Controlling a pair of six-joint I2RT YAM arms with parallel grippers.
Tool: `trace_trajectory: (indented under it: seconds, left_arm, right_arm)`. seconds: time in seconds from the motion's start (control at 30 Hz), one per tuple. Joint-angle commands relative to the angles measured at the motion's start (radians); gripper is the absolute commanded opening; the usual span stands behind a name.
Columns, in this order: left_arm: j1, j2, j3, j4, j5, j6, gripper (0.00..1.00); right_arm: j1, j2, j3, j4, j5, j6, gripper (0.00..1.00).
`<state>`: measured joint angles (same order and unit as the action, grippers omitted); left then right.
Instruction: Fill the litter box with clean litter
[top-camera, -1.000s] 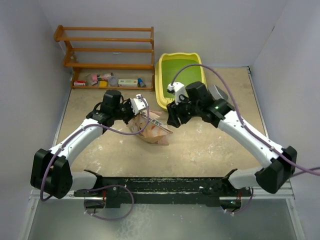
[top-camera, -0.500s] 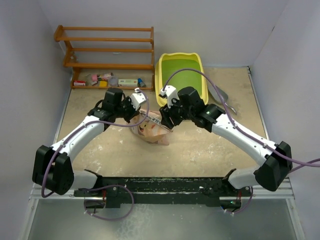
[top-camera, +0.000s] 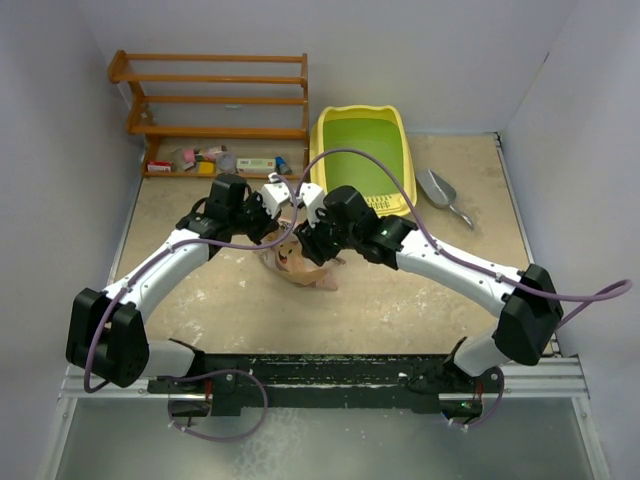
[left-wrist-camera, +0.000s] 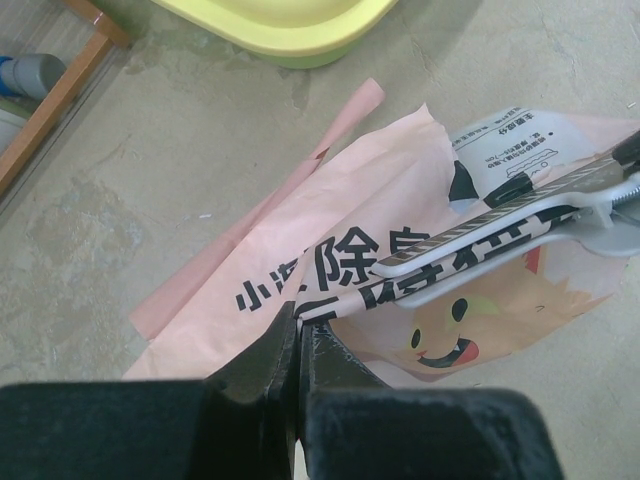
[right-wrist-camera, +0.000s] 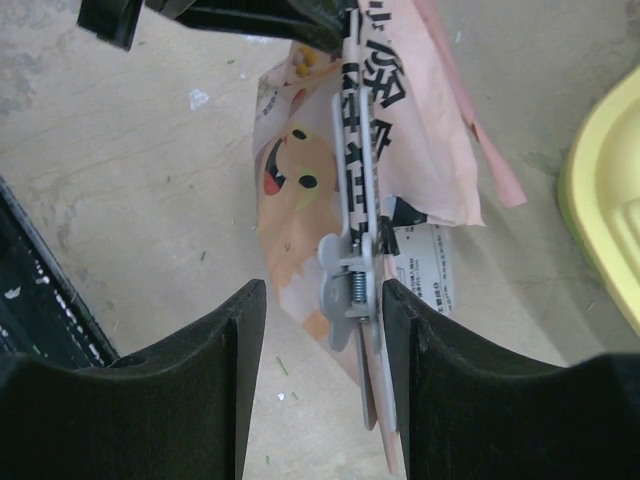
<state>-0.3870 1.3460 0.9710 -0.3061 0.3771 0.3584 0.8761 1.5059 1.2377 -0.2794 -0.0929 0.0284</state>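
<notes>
The litter box (top-camera: 335, 130) is a yellow tray with a bare green basin at the back centre; its lip shows in the left wrist view (left-wrist-camera: 290, 25) and the right wrist view (right-wrist-camera: 605, 200). A crinkled pink-tan printed bag (top-camera: 308, 270) stands in front of it, with a grey spring clip (right-wrist-camera: 350, 275) clamped along its top (left-wrist-camera: 500, 235). My left gripper (left-wrist-camera: 298, 325) is shut on the bag's top edge. My right gripper (right-wrist-camera: 322, 300) is open, and the clip's handle sits between its fingers, close to the right one (right-wrist-camera: 410, 340). The clean litter is out of view.
A grey scoop (top-camera: 441, 193) lies on the tan floor right of the litter box. A wooden shelf rack (top-camera: 215, 100) stands at the back left with small items (top-camera: 220, 160) on its bottom shelf. White walls close in both sides.
My right arm has swung left from beside the litter box to the bag, uncovering the scoop, and its jaws have narrowed a little. The left gripper has kept its hold on the bag.
</notes>
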Motion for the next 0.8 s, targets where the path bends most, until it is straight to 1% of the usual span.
trace_trajectory:
  seconds: [0.0,0.13,0.33,0.43,0.5,0.63,0.7,0.77]
  left_arm:
    - [-0.006,-0.043,0.048,0.075,0.019,-0.033,0.0]
    - [-0.009,-0.044,0.049,0.077,0.025,-0.033,0.0]
    - [-0.009,-0.044,0.049,0.078,0.016,-0.033,0.0]
    - [-0.009,-0.042,0.049,0.08,0.024,-0.037,0.0]
    - [-0.011,-0.039,0.049,0.082,0.031,-0.039,0.0]
    - [-0.011,-0.031,0.053,0.082,0.038,-0.044,0.0]
    - [-0.01,-0.029,0.052,0.083,0.041,-0.048,0.0]
    - [-0.012,-0.027,0.053,0.086,0.043,-0.054,0.0]
  right_arm:
    - [0.004,-0.039,-0.002,0.08,0.068,0.029,0.51]
    - [0.004,-0.061,-0.038,0.109,0.119,0.035,0.46]
    - [0.004,-0.077,-0.071,0.113,0.14,0.037,0.4]
    - [0.004,-0.105,-0.11,0.143,0.179,0.051,0.33]
    - [0.004,-0.145,-0.148,0.179,0.216,0.067,0.23]
    - [0.004,-0.234,-0.254,0.28,0.263,0.1,0.08]
    - [0.004,-0.277,-0.304,0.314,0.252,0.126,0.0]
    - [0.003,-0.306,-0.333,0.325,0.229,0.147,0.0]
